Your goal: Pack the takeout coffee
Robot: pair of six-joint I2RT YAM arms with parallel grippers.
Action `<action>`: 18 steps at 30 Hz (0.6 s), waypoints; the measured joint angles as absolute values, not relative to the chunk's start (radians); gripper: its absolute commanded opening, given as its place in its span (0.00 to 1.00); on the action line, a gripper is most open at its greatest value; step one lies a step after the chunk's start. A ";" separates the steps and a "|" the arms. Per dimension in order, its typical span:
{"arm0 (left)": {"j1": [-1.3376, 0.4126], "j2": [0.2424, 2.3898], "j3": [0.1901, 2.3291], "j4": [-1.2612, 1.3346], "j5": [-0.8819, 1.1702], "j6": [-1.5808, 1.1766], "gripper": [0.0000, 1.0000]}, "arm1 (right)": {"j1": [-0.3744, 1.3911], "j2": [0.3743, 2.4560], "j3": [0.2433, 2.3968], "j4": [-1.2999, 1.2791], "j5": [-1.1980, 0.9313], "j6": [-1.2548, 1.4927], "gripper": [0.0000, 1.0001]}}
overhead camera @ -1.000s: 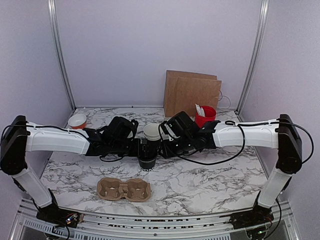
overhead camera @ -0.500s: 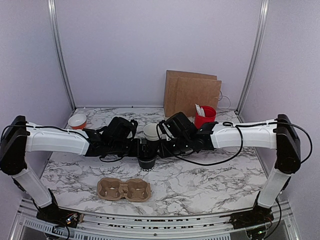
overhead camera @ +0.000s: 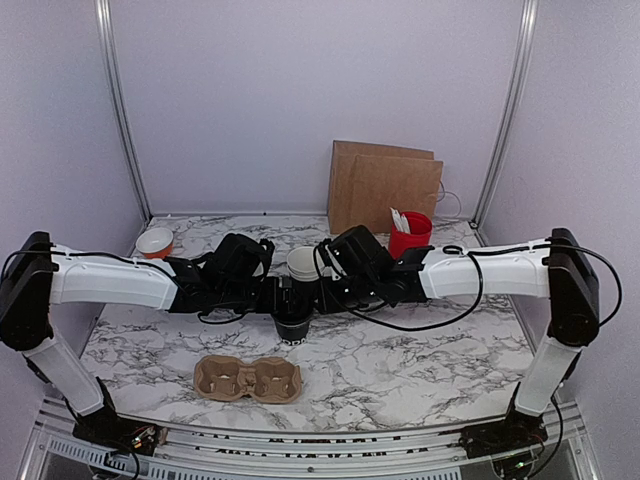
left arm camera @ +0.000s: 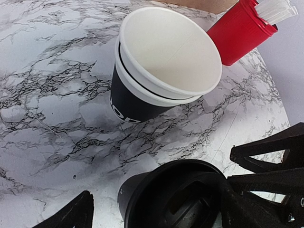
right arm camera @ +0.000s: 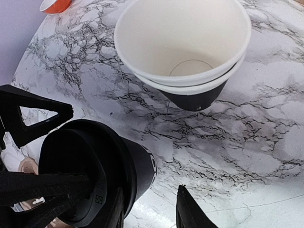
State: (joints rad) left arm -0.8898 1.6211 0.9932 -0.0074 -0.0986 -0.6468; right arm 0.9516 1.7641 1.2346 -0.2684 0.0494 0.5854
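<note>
Left jaw open around lidded black paper cup [left arm camera: 164, 199]. Close off-centre and you risk tipping it onto the marble desk [left arm camera: 47, 104].

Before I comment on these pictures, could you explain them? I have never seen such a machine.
Two robot arms stand at a marble table. One picture looks down from above; the other two come from cameras on each wrist. On the table: a cardboard cup carrier, stacked paper cups, a red cup with utensils, a small bowl, a brown bag. The left gripper and right gripper meet at a lidded black cup; whether either grips it, I cannot tell.
</note>
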 measured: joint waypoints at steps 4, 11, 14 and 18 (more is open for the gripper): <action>-0.889 1.610 0.994 -0.026 -0.108 -0.640 0.93 | 0.952 1.802 1.301 -0.314 0.056 0.548 0.37; -0.881 1.579 0.994 -0.080 -0.125 -0.621 0.93 | 0.952 1.884 1.414 -0.348 0.058 0.482 0.37; -0.876 1.571 0.994 -0.094 -0.132 -0.620 0.93 | 0.950 1.895 1.437 -0.365 0.058 0.460 0.37; -0.876 1.564 0.994 -0.102 -0.136 -0.620 0.93 | 0.944 1.896 1.452 -0.376 0.058 0.441 0.38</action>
